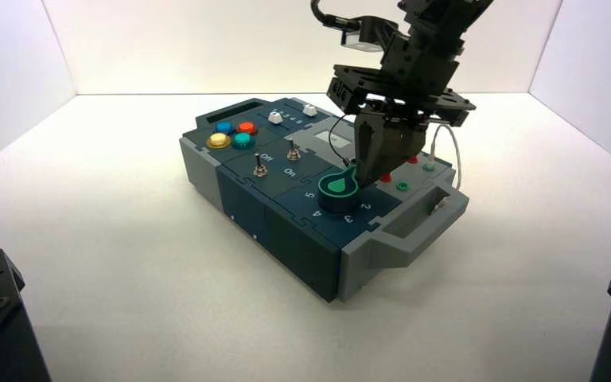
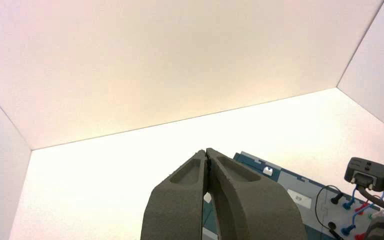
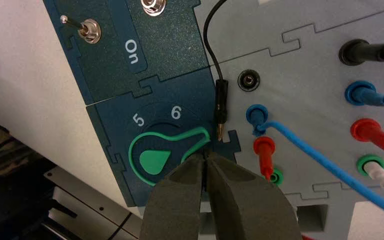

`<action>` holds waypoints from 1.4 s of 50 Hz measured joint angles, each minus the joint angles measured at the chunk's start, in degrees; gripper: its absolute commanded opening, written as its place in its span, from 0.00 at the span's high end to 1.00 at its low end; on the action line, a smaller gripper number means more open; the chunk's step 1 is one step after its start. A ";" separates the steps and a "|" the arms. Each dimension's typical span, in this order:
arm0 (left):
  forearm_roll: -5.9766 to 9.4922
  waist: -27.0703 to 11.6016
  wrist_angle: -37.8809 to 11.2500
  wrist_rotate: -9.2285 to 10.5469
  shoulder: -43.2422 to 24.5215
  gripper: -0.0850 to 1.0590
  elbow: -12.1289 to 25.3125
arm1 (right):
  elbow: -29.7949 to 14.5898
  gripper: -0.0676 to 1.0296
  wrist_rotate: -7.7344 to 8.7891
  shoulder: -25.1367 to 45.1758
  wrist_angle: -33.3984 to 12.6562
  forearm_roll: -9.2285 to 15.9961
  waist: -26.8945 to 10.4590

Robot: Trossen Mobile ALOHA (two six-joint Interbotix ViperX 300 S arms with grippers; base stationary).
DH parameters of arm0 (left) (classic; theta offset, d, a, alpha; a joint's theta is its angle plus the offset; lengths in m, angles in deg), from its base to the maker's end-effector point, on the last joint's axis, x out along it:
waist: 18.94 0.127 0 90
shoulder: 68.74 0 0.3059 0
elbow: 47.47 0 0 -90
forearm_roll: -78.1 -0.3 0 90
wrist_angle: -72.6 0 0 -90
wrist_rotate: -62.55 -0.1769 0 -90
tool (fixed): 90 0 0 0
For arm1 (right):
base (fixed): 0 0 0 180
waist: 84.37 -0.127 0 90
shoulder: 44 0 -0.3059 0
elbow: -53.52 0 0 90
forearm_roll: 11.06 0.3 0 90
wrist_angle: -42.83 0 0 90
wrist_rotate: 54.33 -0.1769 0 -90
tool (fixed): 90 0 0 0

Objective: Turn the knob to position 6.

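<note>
Fingertips pressed together, nothing held between them, the right gripper [image 3: 206, 161] sits just beside the pointer tip of the knob [image 3: 162, 157] at lower centre of the right wrist frame, apparently placed to nudge the teardrop round rather than clasp it. The tip lies past the white 6 printed above the dial, to the right of it, so by this reading the pointer needs to swing back toward that digit; contact between pads and knob cannot be confirmed. A loose black plug [image 3: 220, 112] on its wire hangs right beside the tip and could be snagged. Right of it, sockets in the grey panel hold blue, red, white and black plugs, one black socket [image 3: 249, 80] standing empty. In the high view the knob [image 1: 338, 189] sits at the box's [image 1: 286, 239] near right corner, centre of frame, under the right gripper [image 1: 375, 163], with two toggle switches [image 1: 277, 159] and four coloured push buttons [image 1: 232, 134] up and to the left. The left gripper [image 2: 207, 157] is parked well away, fingers closed on nothing.
</note>
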 measured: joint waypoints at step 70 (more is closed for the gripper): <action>0.09 0.00 0.26 0.09 -1.41 0.95 0.00 | -5.27 0.96 0.00 3.96 -1.32 -1.58 0.09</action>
